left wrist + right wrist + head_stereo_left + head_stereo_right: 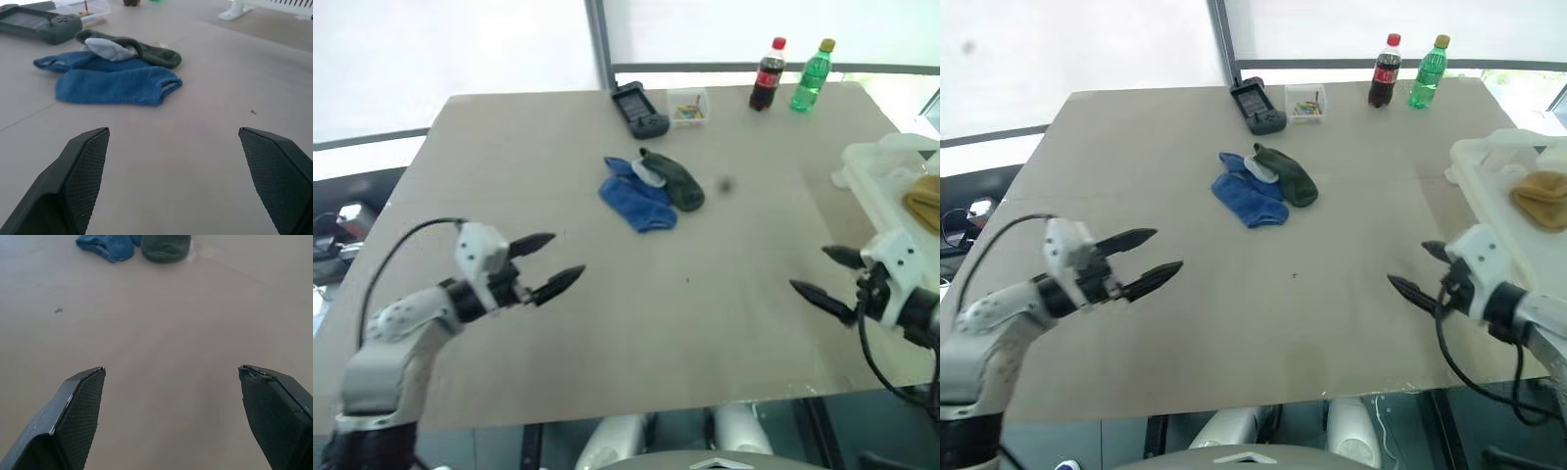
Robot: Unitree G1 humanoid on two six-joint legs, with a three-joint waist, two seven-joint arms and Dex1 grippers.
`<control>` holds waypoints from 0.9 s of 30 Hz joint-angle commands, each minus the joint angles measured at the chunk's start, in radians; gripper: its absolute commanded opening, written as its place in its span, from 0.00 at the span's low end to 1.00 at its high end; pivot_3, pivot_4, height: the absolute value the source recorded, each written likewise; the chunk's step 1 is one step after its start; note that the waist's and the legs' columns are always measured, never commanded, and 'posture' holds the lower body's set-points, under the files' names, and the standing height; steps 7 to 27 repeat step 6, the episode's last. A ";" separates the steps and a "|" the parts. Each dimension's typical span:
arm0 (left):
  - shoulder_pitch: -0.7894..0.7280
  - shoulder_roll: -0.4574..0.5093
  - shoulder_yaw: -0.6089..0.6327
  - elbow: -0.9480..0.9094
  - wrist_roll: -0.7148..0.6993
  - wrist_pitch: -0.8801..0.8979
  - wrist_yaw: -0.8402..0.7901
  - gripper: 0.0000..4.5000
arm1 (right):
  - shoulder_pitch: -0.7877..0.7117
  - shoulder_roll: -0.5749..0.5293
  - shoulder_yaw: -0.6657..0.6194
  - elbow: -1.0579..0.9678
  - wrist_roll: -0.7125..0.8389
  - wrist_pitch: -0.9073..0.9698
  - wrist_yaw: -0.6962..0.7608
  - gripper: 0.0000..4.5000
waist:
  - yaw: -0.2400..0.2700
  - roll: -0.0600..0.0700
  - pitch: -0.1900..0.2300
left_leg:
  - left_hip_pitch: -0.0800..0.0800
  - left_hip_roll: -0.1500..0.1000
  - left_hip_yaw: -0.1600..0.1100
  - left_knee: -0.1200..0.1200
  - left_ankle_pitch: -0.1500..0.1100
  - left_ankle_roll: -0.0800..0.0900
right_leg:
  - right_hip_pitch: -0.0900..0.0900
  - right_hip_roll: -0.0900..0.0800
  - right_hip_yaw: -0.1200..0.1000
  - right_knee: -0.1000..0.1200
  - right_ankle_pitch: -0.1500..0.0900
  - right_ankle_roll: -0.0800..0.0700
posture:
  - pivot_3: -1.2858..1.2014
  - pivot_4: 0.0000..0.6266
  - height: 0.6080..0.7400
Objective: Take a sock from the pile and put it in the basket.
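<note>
The left gripper (562,260) hangs over the near left part of the table (607,323), its two black fingers spread wide with nothing between them, pointing toward the middle. The right gripper (822,277) hangs over the near right part, close to the table's right edge, fingers likewise spread wide and empty, pointing left toward the middle.

The yellow sock (1540,197) lies inside the basket (1477,172), the whitish plastic bin at the right edge of the table, just beyond the right gripper.

The pile (651,191) lies on the far middle of the table, well apart from both grippers: blue socks (639,204) on its left, and a dark green sock (677,182) on its right, resting partly over them, with a pale grey patch showing at its far end.

Along the far edge, from left to right, stand a dark handheld device (639,109), a small clear box (689,105) of coloured bits, a cola bottle (767,74) and a green bottle (811,76).
</note>
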 commanded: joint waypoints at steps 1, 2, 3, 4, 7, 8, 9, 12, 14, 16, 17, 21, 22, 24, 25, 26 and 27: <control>0.071 0.048 0.089 -0.079 -0.046 0.027 -0.032 1.00 | 0.058 -0.028 -0.097 -0.051 0.015 -0.033 0.057 0.99 | 0.013 0.000 0.000 | 0.000 0.000 0.000 0.000 0.000 0.000 | 0.000 0.000 0.000 0.000 0.000 0.000 | 0.52 0.24 1.00; 0.082 0.054 0.094 -0.084 -0.050 0.029 -0.034 1.00 | 0.069 -0.026 -0.107 -0.052 0.015 -0.031 0.055 0.99 | 0.017 0.000 0.000 | 0.001 0.000 0.001 0.000 0.000 0.000 | 0.001 0.000 0.000 0.000 0.000 0.000 | 0.52 0.24 1.00; 0.089 0.060 0.092 -0.087 -0.052 0.030 -0.040 1.00 | 0.076 -0.025 -0.113 -0.053 0.014 -0.030 0.055 0.99 | 0.021 0.000 0.000 | 0.002 0.000 0.001 0.000 0.000 0.000 | 0.002 0.000 0.000 0.000 0.000 0.000 | 0.52 0.24 1.00; 0.091 0.064 0.088 -0.089 -0.056 0.033 -0.044 1.00 | 0.081 -0.026 -0.115 -0.053 0.013 -0.030 0.056 0.99 | 0.025 0.000 0.000 | 0.001 0.000 0.000 0.000 0.000 0.000 | 0.002 0.000 0.000 0.000 0.000 0.000 | 0.52 0.24 1.00; 0.090 0.070 0.082 -0.093 -0.063 0.037 -0.049 1.00 | 0.090 -0.021 -0.116 -0.057 0.016 -0.028 0.056 0.99 | 0.030 0.000 0.000 | 0.001 0.000 0.000 0.000 0.000 0.000 | 0.002 -0.001 0.000 0.000 0.000 0.000 | 0.52 0.24 1.00; 0.090 0.070 0.082 -0.093 -0.063 0.037 -0.049 1.00 | 0.090 -0.021 -0.116 -0.057 0.016 -0.028 0.056 0.99 | 0.030 0.000 0.000 | 0.001 0.000 0.000 0.000 0.000 0.000 | 0.002 -0.001 0.000 0.000 0.000 0.000 | 0.52 0.24 1.00; 0.090 0.070 0.082 -0.093 -0.063 0.037 -0.049 1.00 | 0.090 -0.021 -0.116 -0.057 0.016 -0.028 0.056 0.99 | 0.030 0.000 0.000 | 0.001 0.000 0.000 0.000 0.000 0.000 | 0.002 -0.001 0.000 0.000 0.000 0.000 | 0.52 0.24 1.00; 0.090 0.070 0.082 -0.093 -0.063 0.037 -0.049 1.00 | 0.090 -0.021 -0.116 -0.057 0.016 -0.028 0.056 0.99 | 0.030 0.000 0.000 | 0.001 0.000 0.000 0.000 0.000 0.000 | 0.002 -0.001 0.000 0.000 0.000 0.000 | 0.52 0.24 1.00; 0.090 0.070 0.082 -0.093 -0.063 0.037 -0.049 1.00 | 0.090 -0.021 -0.116 -0.057 0.016 -0.028 0.056 0.99 | 0.030 0.000 0.000 | 0.001 0.000 0.000 0.000 0.000 0.000 | 0.002 -0.001 0.000 0.000 0.000 0.000 | 0.52 0.24 1.00; 0.090 0.070 0.082 -0.093 -0.063 0.037 -0.049 1.00 | 0.090 -0.021 -0.116 -0.057 0.016 -0.028 0.056 0.99 | 0.030 0.000 0.000 | 0.001 0.000 0.000 0.000 0.000 0.000 | 0.002 -0.001 0.000 0.000 0.000 0.000 | 0.52 0.24 1.00; 0.090 0.070 0.082 -0.093 -0.063 0.037 -0.049 1.00 | 0.090 -0.021 -0.116 -0.057 0.016 -0.028 0.056 0.99 | 0.030 0.000 0.000 | 0.001 0.000 0.000 0.000 0.000 0.000 | 0.002 -0.001 0.000 0.000 0.000 0.000 | 0.52 0.24 1.00; 0.090 0.070 0.082 -0.093 -0.063 0.037 -0.049 1.00 | 0.090 -0.021 -0.116 -0.057 0.016 -0.028 0.056 0.99 | 0.030 0.000 0.000 | 0.001 0.000 0.000 0.000 0.000 0.000 | 0.002 -0.001 0.000 0.000 0.000 0.000 | 0.52 0.24 1.00; 0.090 0.070 0.082 -0.093 -0.063 0.037 -0.049 1.00 | 0.090 -0.021 -0.116 -0.057 0.016 -0.028 0.056 0.99 | 0.030 0.000 0.000 | 0.001 0.000 0.000 0.000 0.000 0.000 | 0.002 -0.001 0.000 0.000 0.000 0.000 | 0.52 0.24 1.00; 0.090 0.070 0.082 -0.093 -0.063 0.037 -0.049 1.00 | 0.090 -0.021 -0.116 -0.057 0.016 -0.028 0.056 0.99 | 0.030 0.000 0.000 | 0.001 0.000 0.000 0.000 0.000 0.000 | 0.002 -0.001 0.000 0.000 0.000 0.000 | 0.52 0.24 1.00; 0.090 0.070 0.082 -0.093 -0.063 0.037 -0.049 1.00 | 0.090 -0.021 -0.116 -0.057 0.016 -0.028 0.056 0.99 | 0.030 0.000 0.000 | 0.001 0.000 0.000 0.000 0.000 0.000 | 0.002 -0.001 0.000 0.000 0.000 0.000 | 0.52 0.24 1.00; 0.090 0.070 0.082 -0.093 -0.063 0.037 -0.049 1.00 | 0.090 -0.021 -0.116 -0.057 0.016 -0.028 0.056 0.99 | 0.030 0.000 0.000 | 0.001 0.000 0.000 0.000 0.000 0.000 | 0.002 -0.001 0.000 0.000 0.000 0.000 | 0.52 0.24 1.00; 0.090 0.070 0.082 -0.093 -0.063 0.037 -0.049 1.00 | 0.090 -0.021 -0.116 -0.057 0.016 -0.028 0.056 0.99 | 0.030 0.000 0.000 | 0.001 0.000 0.000 0.000 0.000 0.000 | 0.002 -0.001 0.000 0.000 0.000 0.000 | 0.52 0.24 1.00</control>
